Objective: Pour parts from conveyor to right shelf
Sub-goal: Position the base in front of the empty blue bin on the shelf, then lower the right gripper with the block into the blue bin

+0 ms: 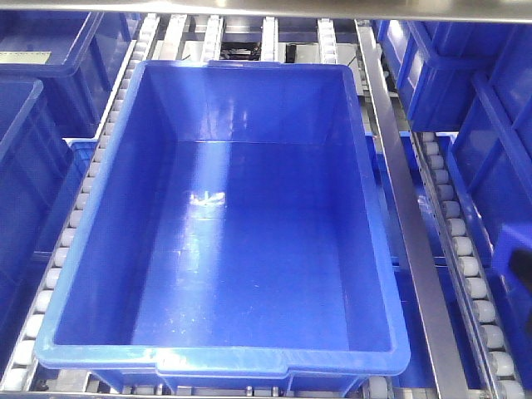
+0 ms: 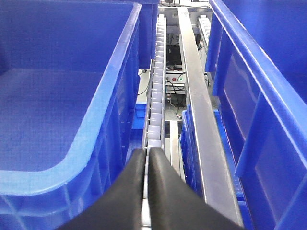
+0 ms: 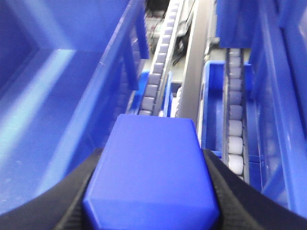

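The part (image 3: 151, 167), a bright-blue plastic block, sits between the two black fingers (image 3: 84, 191) of the right gripper (image 3: 151, 187), which pinch it from both sides. In the right wrist view the part fills the lower centre of the frame, just beside the right-hand rim of a large blue crate (image 3: 53, 96) and above a rail of white rollers (image 3: 160, 72). The image is blurred, so no stud on the part can be made out.

The right shelf (image 1: 399, 166) carries that same large crate (image 1: 224, 224) in the front view; the crate rests on the roller rails, its open interior showing only a bare blue floor. A steel divider bar (image 1: 407, 224) runs along the crate's right side, with a further roller rail (image 1: 465, 258) beyond it. More blue crates (image 1: 41, 50) stand left and right of the central crate.

The left gripper (image 2: 146, 187) hangs over a roller rail (image 2: 156, 96) between two crates; its black fingers (image 2: 124, 196) are pressed together with nothing between them.
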{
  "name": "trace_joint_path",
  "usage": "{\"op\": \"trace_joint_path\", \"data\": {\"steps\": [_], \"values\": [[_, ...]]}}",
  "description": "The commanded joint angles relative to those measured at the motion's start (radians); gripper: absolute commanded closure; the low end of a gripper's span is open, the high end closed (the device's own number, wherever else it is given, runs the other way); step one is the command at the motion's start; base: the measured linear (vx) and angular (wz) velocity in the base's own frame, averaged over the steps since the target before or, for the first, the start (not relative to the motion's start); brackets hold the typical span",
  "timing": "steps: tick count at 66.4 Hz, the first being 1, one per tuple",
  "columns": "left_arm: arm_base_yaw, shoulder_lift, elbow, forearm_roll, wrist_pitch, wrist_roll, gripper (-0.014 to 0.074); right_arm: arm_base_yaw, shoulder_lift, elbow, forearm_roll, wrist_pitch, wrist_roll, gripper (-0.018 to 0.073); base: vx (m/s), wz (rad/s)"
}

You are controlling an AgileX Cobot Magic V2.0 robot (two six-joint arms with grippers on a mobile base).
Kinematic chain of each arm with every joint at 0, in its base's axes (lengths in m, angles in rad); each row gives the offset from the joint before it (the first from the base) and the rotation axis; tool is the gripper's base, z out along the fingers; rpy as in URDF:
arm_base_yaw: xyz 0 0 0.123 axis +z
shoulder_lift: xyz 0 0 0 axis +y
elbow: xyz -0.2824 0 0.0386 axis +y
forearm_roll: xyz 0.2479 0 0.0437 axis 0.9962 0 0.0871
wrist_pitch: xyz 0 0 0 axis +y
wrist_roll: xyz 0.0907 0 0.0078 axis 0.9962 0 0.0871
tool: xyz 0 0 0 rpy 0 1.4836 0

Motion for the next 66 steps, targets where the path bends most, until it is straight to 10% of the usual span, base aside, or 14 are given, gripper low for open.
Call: {"op": "trace_joint_path", "data": {"steps": [1, 29, 66], "values": [[-0.001, 0.013, -0.019, -0.008, -0.071, -0.008, 0.0603, 0.048, 0.071, -0.081, -0.020, -0.026, 0.013, 0.0564, 0.00, 0.00], [-0.001, 0.013, -0.019, -0.008, -0.071, -0.008, 0.0603, 0.469, 0.558, -0.343, -0.228, -0.072, 0.244, 0.0564, 0.00, 0.00], [-0.001, 0.013, -0.019, -0.008, -0.071, -0.008, 0.0603, 0.589, 1.263, -1.043, -0.317, 0.324, 0.283, 0.0564, 0.00, 0.00]]}}
